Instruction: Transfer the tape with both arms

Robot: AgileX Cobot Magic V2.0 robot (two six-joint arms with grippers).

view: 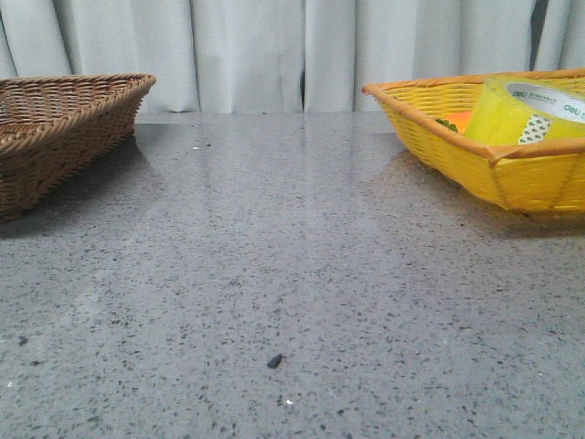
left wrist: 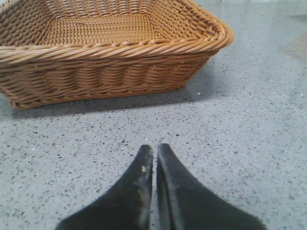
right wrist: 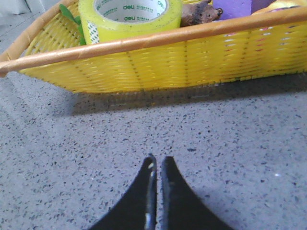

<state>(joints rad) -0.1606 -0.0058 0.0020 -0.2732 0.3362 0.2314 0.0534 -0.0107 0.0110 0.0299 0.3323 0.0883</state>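
Grey speckled stone tabletop point(view: 292, 274) stretched before pale curtains point(view: 247, 50) on my feed. I saw the tape point(view: 523, 112) lying inside the yellow wicker basket point(view: 512, 169) on the right; a brown wicker basket point(view: 55, 128) stood far left. My left gripper point(left wrist: 154, 152) and right gripper point(right wrist: 157, 164) hung above the stone, fingers pressed together, holding nothing.

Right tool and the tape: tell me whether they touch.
Apart. The right wrist view shows the right tool shut over bare table, with the yellow basket's wall between it and the tape.
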